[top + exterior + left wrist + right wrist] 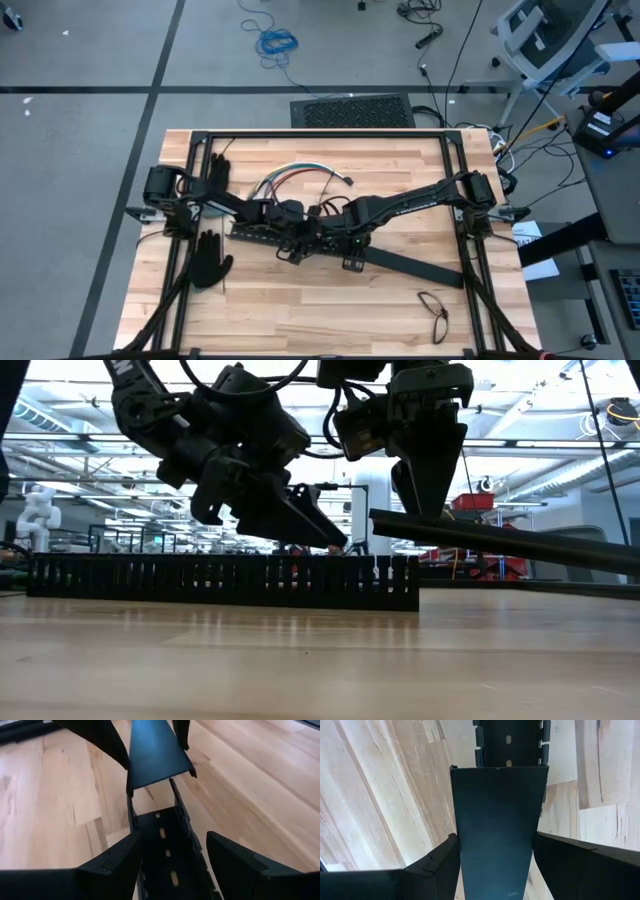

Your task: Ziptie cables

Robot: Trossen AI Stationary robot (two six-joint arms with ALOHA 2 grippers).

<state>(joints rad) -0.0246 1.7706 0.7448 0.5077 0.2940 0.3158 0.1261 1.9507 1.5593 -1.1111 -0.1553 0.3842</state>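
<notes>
The cables [300,176], a loose bundle of coloured wires, lie on the table's far middle, touched by no gripper. A thin dark ziptie shows round them. A black slotted duct [225,580] lies on the table's middle. My left gripper [170,855] slants down over it, open, one finger on each side of the duct's walls [165,845]; I cannot tell whether they touch. My right gripper [495,855] points down beside it, shut on a flat black cover bar [410,265]. My right gripper pinches the cover bar's two long edges [457,845] between its two fingers, a little back from the bar's end [378,517]. The fingers come from above, pointing down, across the bar. That end is lifted above the duct; the bar slants toward the table's right.
Two black gloves [214,172] [209,260] lie at the table's left. A thin dark loop [434,309] lies near the front right. A black frame [320,133] runs round the table's edges. Bare wood lies along the near side.
</notes>
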